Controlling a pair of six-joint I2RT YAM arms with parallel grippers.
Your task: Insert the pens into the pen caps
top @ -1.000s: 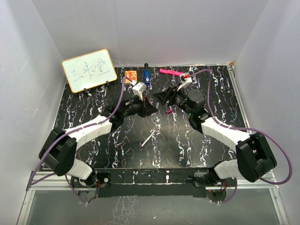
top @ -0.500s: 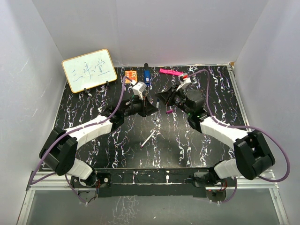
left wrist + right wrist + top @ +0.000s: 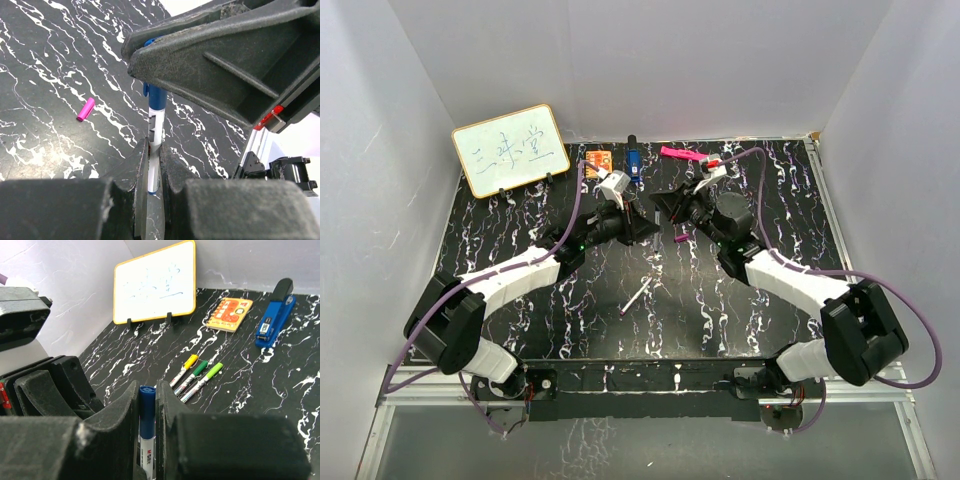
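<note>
**A:** Top view?
**B:** Both my arms reach inward. My left gripper (image 3: 642,229) and right gripper (image 3: 663,206) meet toward the counter's (image 3: 520,225) far edge, mid-width. A loose pen (image 3: 638,297) lies at centre.
**A:** Left wrist?
**B:** Left gripper is clamped on the pen (image 3: 154,150) barrel. A purple cap (image 3: 86,108) lies on the counter.
**A:** Right wrist?
**B:** Right gripper is pinching the blue cap (image 3: 146,412) on that pen's end.

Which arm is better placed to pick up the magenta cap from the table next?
Probably right: the magenta cap lies beside its wrist, on its side. Both the left gripper and the right gripper hold the blue pen, so neither is free.
</note>
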